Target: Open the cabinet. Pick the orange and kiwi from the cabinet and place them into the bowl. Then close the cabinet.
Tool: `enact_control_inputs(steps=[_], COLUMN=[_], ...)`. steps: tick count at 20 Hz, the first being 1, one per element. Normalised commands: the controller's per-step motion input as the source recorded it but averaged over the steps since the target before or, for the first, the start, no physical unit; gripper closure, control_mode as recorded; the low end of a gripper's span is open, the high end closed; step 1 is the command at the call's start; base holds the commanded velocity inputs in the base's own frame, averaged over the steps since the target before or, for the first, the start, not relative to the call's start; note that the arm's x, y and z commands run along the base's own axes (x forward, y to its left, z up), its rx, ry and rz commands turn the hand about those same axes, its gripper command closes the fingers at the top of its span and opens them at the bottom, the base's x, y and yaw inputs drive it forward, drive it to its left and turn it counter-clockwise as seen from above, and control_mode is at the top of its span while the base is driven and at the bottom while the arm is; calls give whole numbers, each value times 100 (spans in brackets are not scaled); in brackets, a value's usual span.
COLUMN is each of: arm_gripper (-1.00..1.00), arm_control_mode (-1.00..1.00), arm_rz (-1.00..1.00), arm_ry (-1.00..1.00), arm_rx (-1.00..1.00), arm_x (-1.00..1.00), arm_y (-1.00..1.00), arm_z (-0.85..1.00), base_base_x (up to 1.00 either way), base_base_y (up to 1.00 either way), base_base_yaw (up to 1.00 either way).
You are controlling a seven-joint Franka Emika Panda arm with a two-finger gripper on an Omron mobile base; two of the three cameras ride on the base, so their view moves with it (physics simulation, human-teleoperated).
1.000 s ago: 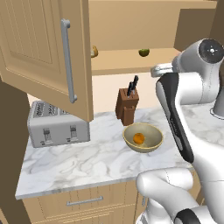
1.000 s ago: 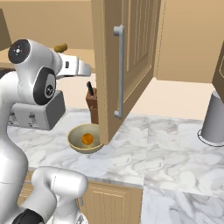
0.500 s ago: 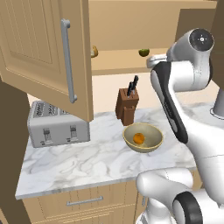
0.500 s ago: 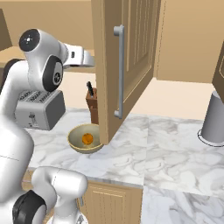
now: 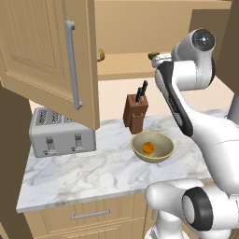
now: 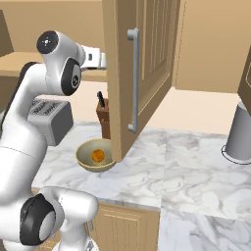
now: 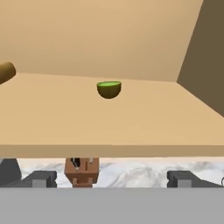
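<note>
1. Already the orange (image 5: 148,147) lies in the bowl (image 5: 164,151) on the counter (image 5: 88,175), well below the pincer (image 7: 111,178) and nearer the base, so by my reading the step in hand is fetching the kiwi (image 7: 108,89).
2. Seen from the hand, the pincer sits just outside the front edge of the shelf (image 7: 87,118), its fingertips (image 7: 40,178) spread as wide as they go and clamped on nothing.
3. The kiwi rests on the shelf straight ahead of the pincer, a little left of centre and above the tips in that view, well apart from them and further back in the cabinet (image 5: 51,56).
4. A tan-brown roundish item (image 7: 5,72) lies far off to the pincer's left on the same shelf, clear of the line to the kiwi.
5. The knife block (image 7: 81,171) stands below the shelf edge, beneath and slightly left of the pincer.
6. Both doors stand open: one to the pincer's left, the other (image 6: 139,73) to its right.
7. Next, I judge, the hand must rise to shelf height, push forward over the shelf until the tips flank the kiwi, then close gently.
8. Risk: the lower tips may catch the shelf's front edge if the hand goes in too low, and the kiwi may roll if nudged.
</note>
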Motion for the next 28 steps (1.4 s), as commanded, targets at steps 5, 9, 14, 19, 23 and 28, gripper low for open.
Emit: enact_control_inputs(steps=[5,9,14,19,23,28], arm_gripper=[-100,-100,-100,-100,-100,-100], arm_control_mode=[-100,-100,-100,-100,-100,-100], arm_rz=[0,0,0,0,0,0], arm_ry=[0,0,0,0,4,5], arm_rx=[0,0,0,0,1,2], arm_x=[56,52,53,48,42,42], arm_y=[-6,-16,-8,0,0,0], arm_z=[-1,-4,-11,-9,0,0], base_base_x=[0,0,0,0,0,0], base_base_y=[0,0,0,0,0,0], base_base_yaw=[0,0,0,0,0,0])
